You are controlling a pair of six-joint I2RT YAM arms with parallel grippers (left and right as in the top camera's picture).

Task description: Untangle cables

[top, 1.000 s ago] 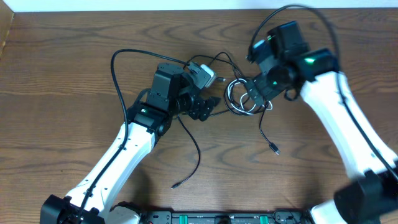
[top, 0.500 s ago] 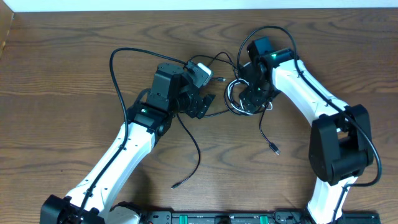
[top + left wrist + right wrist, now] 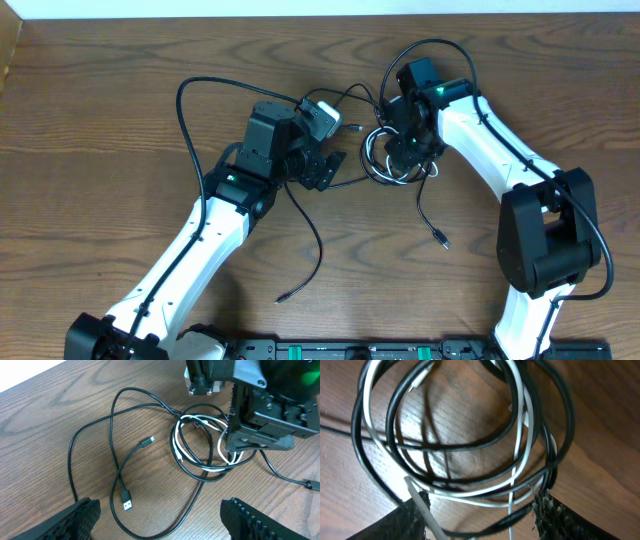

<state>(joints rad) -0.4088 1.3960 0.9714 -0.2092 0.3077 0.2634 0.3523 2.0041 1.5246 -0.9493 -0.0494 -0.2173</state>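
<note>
Since the cables [image 3: 176,442] coil together at 3 o'clock from the wide, empty left fingers [image 3: 75,517], the right fingers [image 3: 560,520] straddle them half-open, probably to lift one.

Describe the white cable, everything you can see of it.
The white cable is a thin, smooth, rubbery-looking cord. It is coiled in a couple of loose loops lying flat on the wooden table. Black cables loop over and through it in the same bundle. The right gripper hovers at the coil's edge, its open fingers on either side of several strands.
</note>
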